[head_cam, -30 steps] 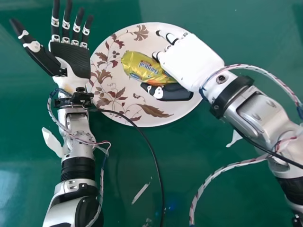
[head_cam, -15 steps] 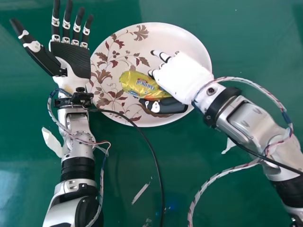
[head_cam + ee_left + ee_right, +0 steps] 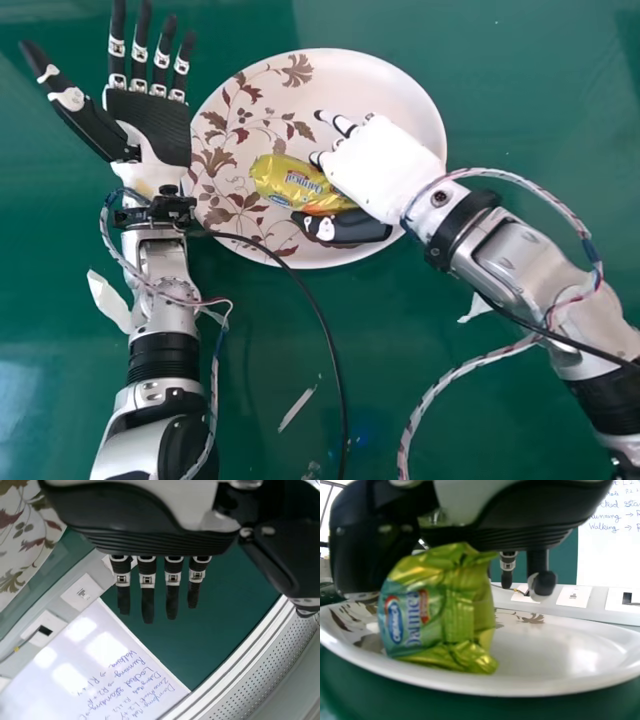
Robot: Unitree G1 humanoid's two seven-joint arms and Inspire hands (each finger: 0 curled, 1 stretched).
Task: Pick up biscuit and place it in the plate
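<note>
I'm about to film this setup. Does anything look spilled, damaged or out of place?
The plate and wrapped biscuit show no visible damage or spill. One oddity: a thin whitish strip on the green table, nearer the robot than the plate, perhaps stray scrap or a scuff.

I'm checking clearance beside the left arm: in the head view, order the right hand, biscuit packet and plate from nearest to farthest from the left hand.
1. Plate: its rim is close beside the left hand.
2. Biscuit packet: near the plate's middle.
3. Right hand: beyond the packet, over the plate's right side.
</note>
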